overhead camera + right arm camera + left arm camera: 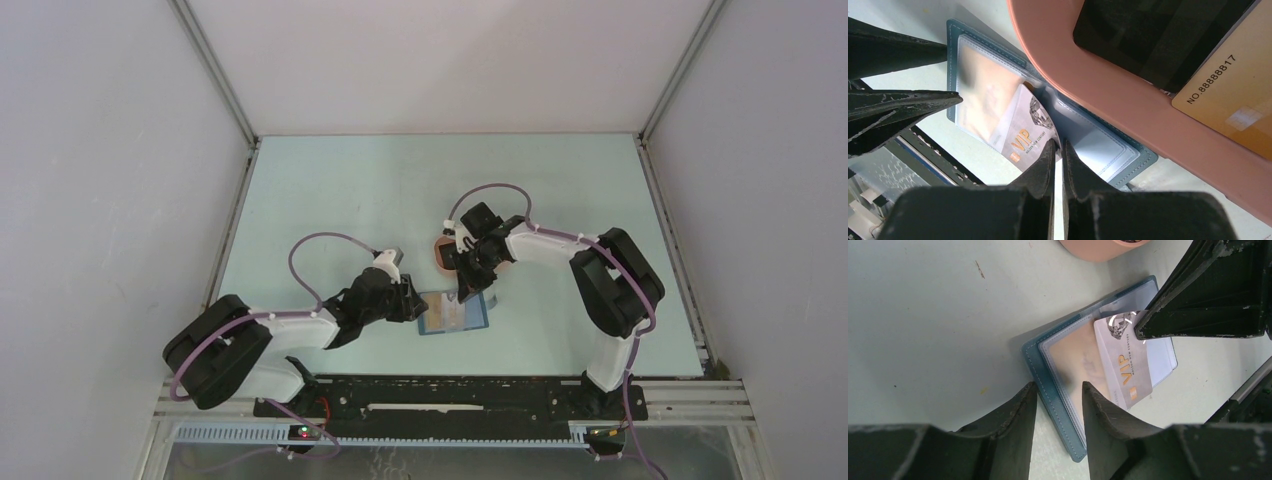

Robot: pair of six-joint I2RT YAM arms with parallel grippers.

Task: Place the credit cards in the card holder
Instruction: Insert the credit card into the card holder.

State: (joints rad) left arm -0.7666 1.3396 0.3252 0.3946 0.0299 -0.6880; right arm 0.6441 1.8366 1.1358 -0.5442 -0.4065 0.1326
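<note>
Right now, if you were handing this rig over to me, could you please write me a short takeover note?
Left end effector: open, straddling one edge of the open card holder.
Right end effector: shut on the silver VIP card, its tip seemingly under a clear sleeve.
Done: unclear; a tan shape in the other sleeve may be a card.
Left: seat the VIP card, then the black card and gold card lying in the pink tray.

Left arm bent low, left tool (1059, 388) fingers apart, right arm folded inward, right tool (1058, 145) pinched closed
</note>
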